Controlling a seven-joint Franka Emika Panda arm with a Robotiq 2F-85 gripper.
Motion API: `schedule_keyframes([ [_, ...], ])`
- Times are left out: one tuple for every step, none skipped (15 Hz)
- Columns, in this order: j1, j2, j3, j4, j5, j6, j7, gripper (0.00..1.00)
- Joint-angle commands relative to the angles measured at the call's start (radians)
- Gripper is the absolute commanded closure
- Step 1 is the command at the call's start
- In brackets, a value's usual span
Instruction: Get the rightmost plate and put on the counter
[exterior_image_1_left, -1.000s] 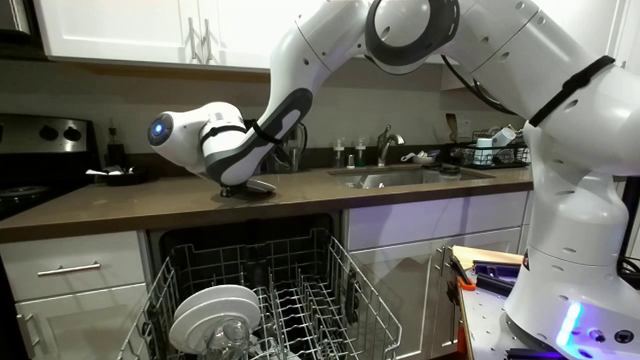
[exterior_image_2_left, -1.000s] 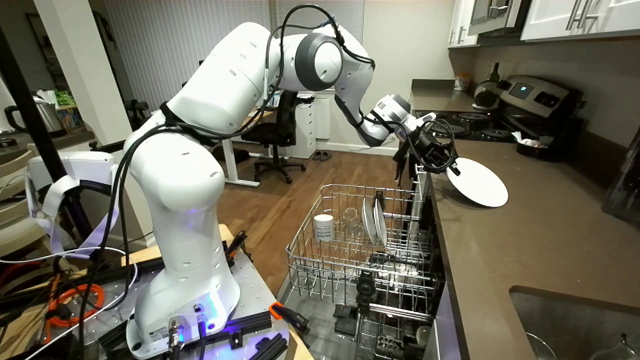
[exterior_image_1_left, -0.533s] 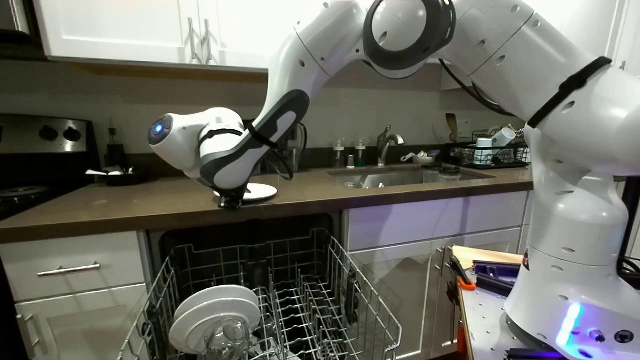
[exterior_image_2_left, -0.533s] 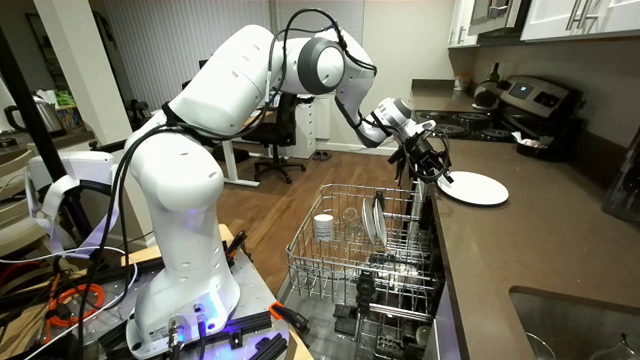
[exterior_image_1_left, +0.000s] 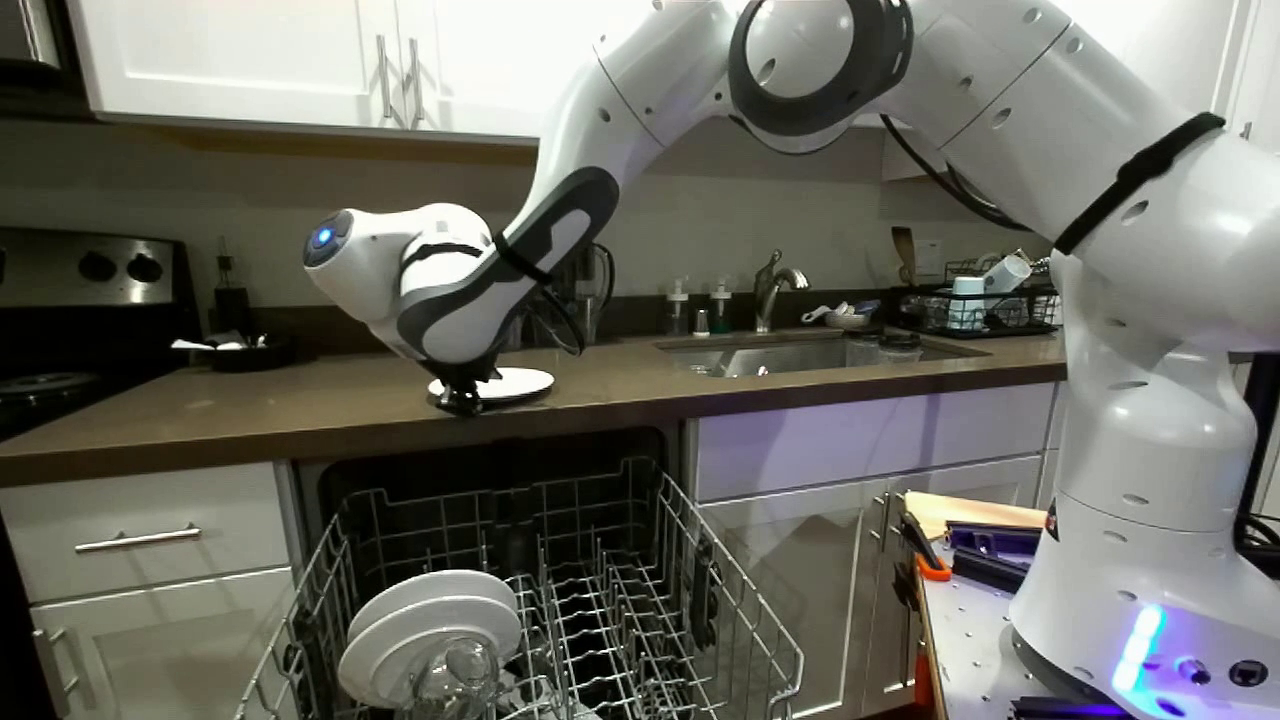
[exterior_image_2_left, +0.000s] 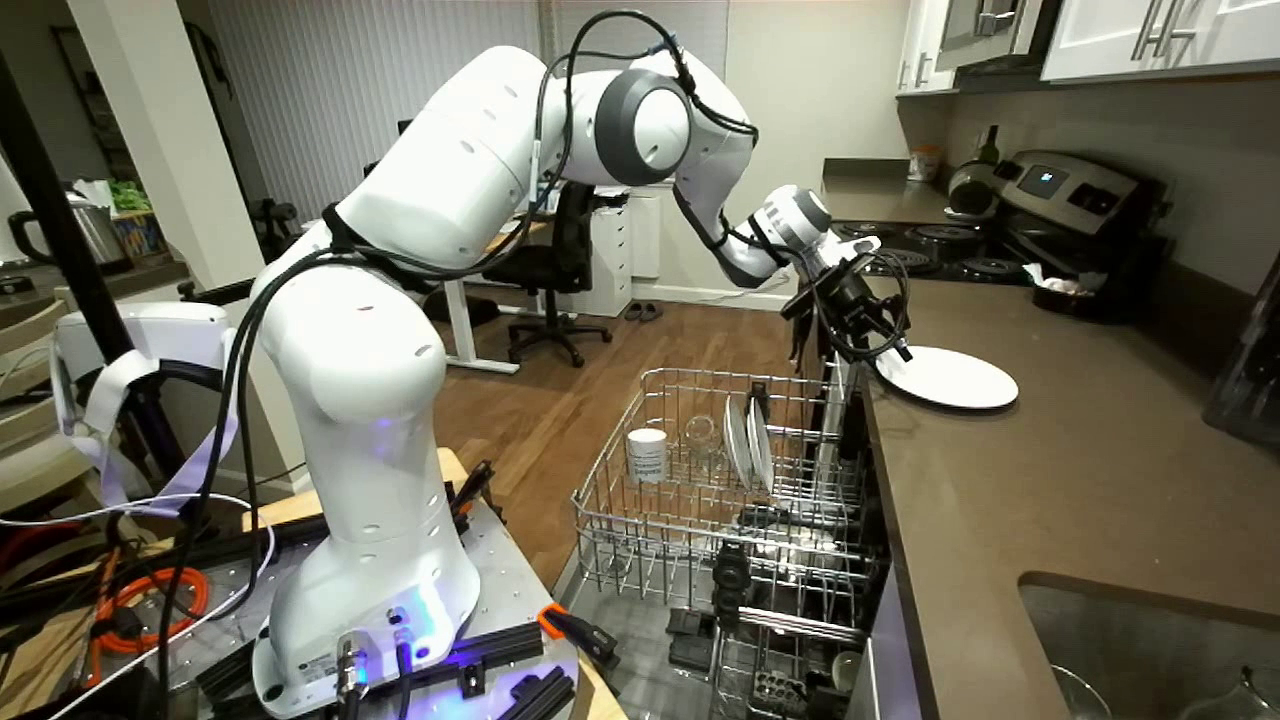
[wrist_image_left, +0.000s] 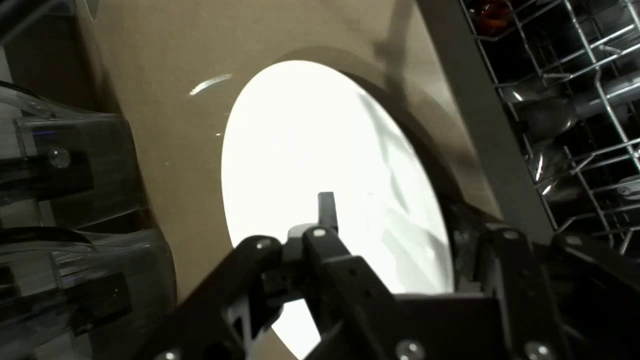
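Nearest, the dishwasher rack (exterior_image_1_left: 740, 577) holds two white plates (exterior_image_1_left: 405, 645) on edge, side by side, a clear glass (exterior_image_1_left: 465, 670) beside them and, in an exterior view, a white cup (exterior_image_2_left: 647, 455). My arm (exterior_image_1_left: 640, 95) arches high, wrist bent down at the front edge of the counter (exterior_image_2_left: 1050, 490). The fingers of my gripper (wrist_image_left: 392, 215) stand apart: in the wrist view one shows over a third plate (wrist_image_left: 295, 165), the other just outside its rim. This plate lies flat on the counter, where a second ago it was tilted; my wrist sits slightly higher than half a second ago. At the back, the black wire drainer (exterior_image_1_left: 920, 305) holds pale cups (exterior_image_1_left: 967, 303).
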Motion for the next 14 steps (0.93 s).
schedule_keyframes([
  [-0.01, -0.049, 0.028, -0.057, 0.077, 0.038, -0.089, 0.33],
  [-0.01, -0.061, 0.032, -0.068, 0.09, 0.043, -0.112, 0.28],
  [-0.008, -0.071, 0.034, -0.078, 0.106, 0.048, -0.13, 0.26],
  [-0.005, -0.081, 0.036, -0.088, 0.117, 0.049, -0.144, 0.27],
  [-0.005, -0.095, 0.04, -0.101, 0.128, 0.05, -0.159, 0.25],
  [-0.004, -0.107, 0.047, -0.115, 0.153, 0.053, -0.177, 0.29],
  [-0.002, -0.122, 0.052, -0.135, 0.174, 0.052, -0.19, 0.29],
  [-0.003, -0.139, 0.062, -0.154, 0.201, 0.05, -0.21, 0.3],
  [-0.004, -0.158, 0.07, -0.177, 0.225, 0.049, -0.233, 0.23],
  [-0.004, -0.179, 0.078, -0.202, 0.25, 0.048, -0.256, 0.19],
  [-0.005, -0.205, 0.084, -0.229, 0.275, 0.049, -0.279, 0.14],
  [-0.004, -0.229, 0.087, -0.254, 0.294, 0.052, -0.296, 0.1],
  [-0.006, -0.259, 0.091, -0.285, 0.315, 0.056, -0.318, 0.06],
  [-0.009, -0.286, 0.095, -0.309, 0.338, 0.055, -0.343, 0.0],
])
